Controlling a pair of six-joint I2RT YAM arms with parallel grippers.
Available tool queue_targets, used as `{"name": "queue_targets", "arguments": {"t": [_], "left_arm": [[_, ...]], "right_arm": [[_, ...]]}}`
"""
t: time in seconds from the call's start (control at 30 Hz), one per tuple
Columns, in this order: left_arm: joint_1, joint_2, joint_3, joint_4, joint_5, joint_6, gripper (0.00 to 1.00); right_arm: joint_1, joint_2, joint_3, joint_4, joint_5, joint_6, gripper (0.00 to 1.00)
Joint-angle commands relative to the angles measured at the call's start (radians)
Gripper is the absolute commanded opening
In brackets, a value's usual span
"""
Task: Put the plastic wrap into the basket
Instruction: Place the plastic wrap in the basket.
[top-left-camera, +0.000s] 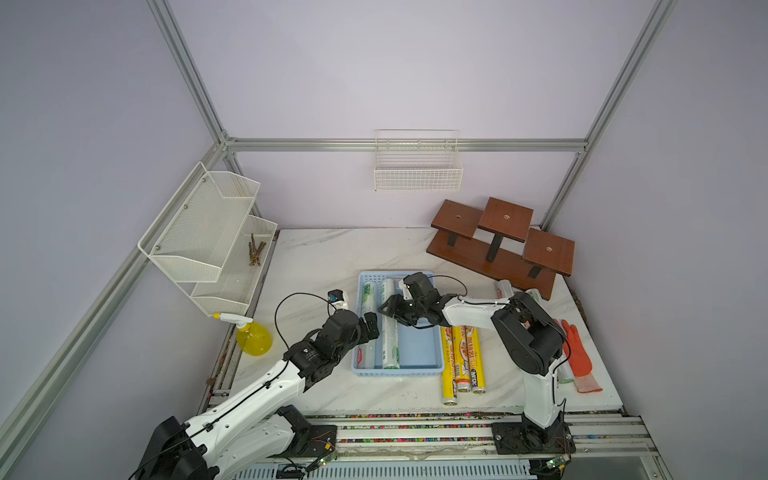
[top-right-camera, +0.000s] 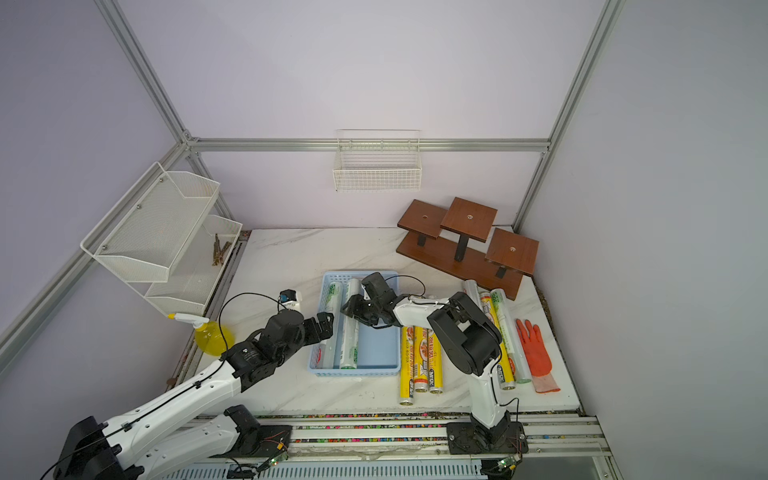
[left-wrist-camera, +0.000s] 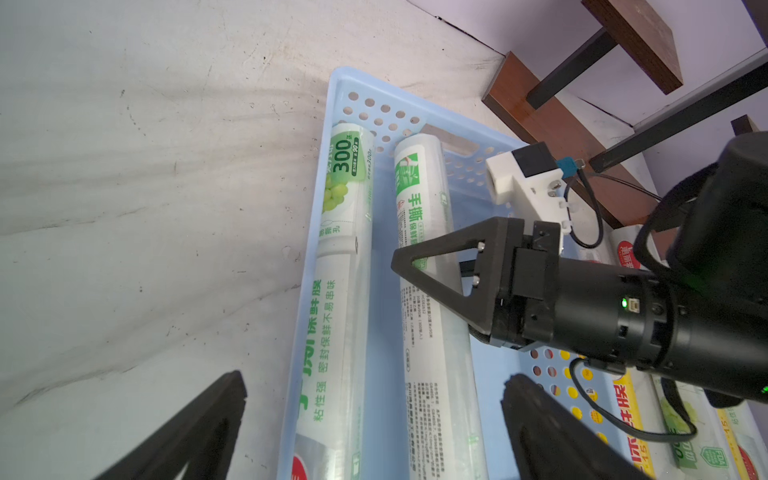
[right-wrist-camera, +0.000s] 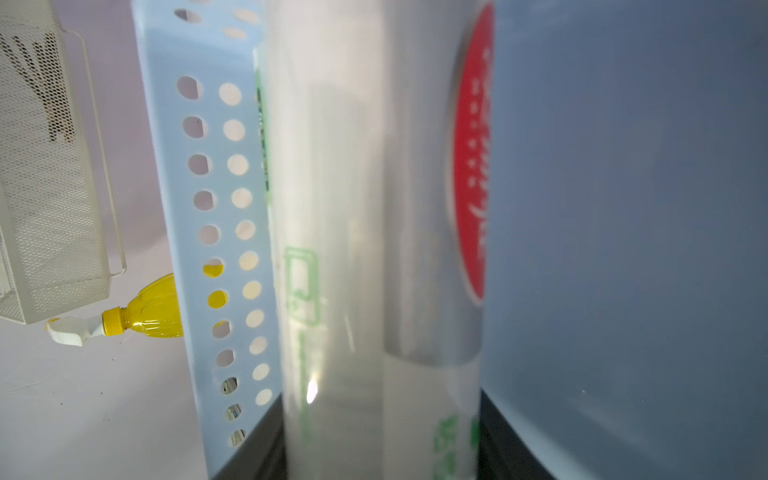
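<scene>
Right jaws clamp translucent cylindrical roll (top-left-camera: 390, 345) (glossy film) | left jaws spread | perforated plastic basket (top-left-camera: 415, 370)

Well to the left of the right pincer (top-left-camera: 390, 312) sits a yellow spray bottle (top-left-camera: 253, 338), below a white mesh rack (top-left-camera: 199, 232) holding brown sticks (top-left-camera: 255, 251), perhaps twigs. Well to its right lies an orange glove (top-left-camera: 579, 361). Beyond it are a wooden stand (top-left-camera: 505, 218) and a wire basket (top-left-camera: 417, 178).

**Two white rolls in the basket, yellow ones beside it**

In the light-blue basket (top-left-camera: 415, 369) lie two white rolls of plastic wrap: an outer roll (top-left-camera: 365, 297) along its left wall and an inner roll (top-left-camera: 390, 349) beside it. The right gripper (top-left-camera: 388, 313) clasps the inner roll mid-basket. The left gripper (top-left-camera: 371, 326) hangs at the basket's left wall. Three yellow rolls (top-left-camera: 462, 359) lie just outside its right wall
</scene>
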Motion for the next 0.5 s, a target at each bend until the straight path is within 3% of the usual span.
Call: {"name": "queue_targets", "arguments": {"t": [0.0,0.47], "left_arm": [[0.005,0.000,-0.010,0.049,0.021,-0.020,1.00],[0.006,-0.004,-0.007,0.049,0.044,-0.016,1.00]], "right_arm": [[0.007,0.009,0.011,0.072,-0.019,0.018,0.48],[0.007,-0.009,-0.018,0.074,0.023,0.039,0.61]]}}
